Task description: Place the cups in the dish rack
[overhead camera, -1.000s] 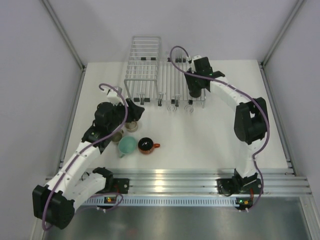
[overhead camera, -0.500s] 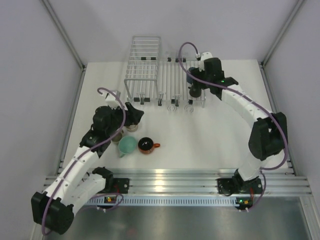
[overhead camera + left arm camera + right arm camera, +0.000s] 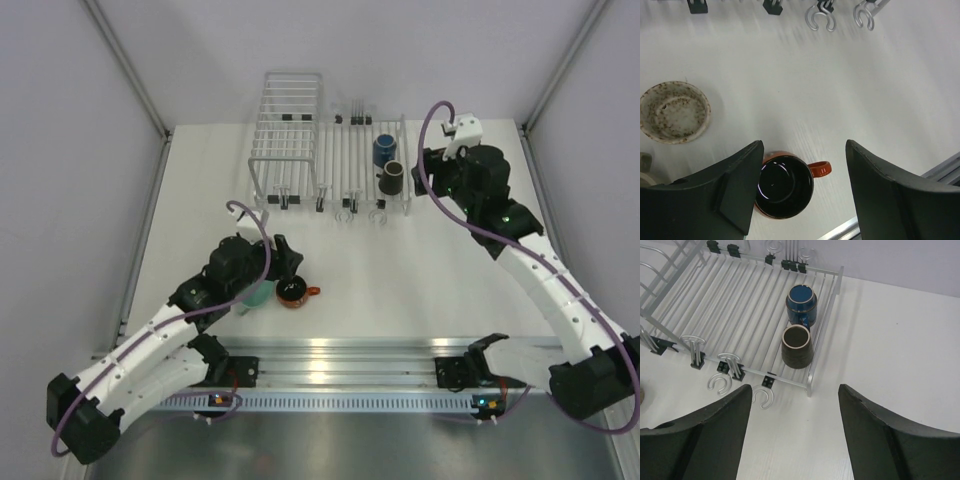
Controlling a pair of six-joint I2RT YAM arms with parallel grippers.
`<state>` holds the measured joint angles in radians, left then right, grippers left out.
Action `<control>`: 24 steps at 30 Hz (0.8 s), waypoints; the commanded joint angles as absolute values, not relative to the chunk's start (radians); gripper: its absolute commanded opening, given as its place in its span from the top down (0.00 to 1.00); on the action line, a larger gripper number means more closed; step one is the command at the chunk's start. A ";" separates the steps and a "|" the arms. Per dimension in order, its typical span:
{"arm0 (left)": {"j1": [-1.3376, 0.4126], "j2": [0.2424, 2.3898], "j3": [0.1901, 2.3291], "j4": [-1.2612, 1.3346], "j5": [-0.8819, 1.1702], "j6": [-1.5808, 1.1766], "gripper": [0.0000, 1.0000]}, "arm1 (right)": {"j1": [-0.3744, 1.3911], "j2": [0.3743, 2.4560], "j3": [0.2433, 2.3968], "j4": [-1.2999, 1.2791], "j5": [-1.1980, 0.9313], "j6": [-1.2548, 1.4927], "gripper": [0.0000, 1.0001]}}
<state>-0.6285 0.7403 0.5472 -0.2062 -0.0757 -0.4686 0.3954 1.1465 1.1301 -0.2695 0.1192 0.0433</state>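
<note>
In the dish rack, at its right end, two cups upside down: dark blue cup farther back, brown cup just in front of it, very close, contact not possible to tell. On the table, from left to right: mint-teal cup, half hidden under the left arm, then orange-red cup with dark inside, upright, handle pointing right. Farther back on the left, beige speckled cup, seen only in the left wrist view.

Partly open and holding nothing: left gripper, hanging over the orange-red cup, its left finger overlapping the cup's rim in the view, contact not possible to tell. Also partly open and holding nothing: right gripper, by the rack's front right corner, apart from both cups.

Against the rack's left side, taller wire basket. Along the rack's front edge, silver hooks.
</note>
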 commanded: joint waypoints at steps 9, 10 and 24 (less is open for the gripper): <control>-0.739 0.833 0.500 -0.238 -0.328 -0.474 0.28 | 0.382 0.927 1.014 -0.271 0.109 0.083 0.29; -0.745 0.845 0.500 -0.238 -0.336 -0.474 0.28 | 0.380 0.920 1.009 -0.273 0.109 0.083 0.29; -0.782 0.908 0.503 -0.299 -0.391 -0.514 0.29 | 0.380 0.887 0.994 -0.270 0.103 0.084 0.28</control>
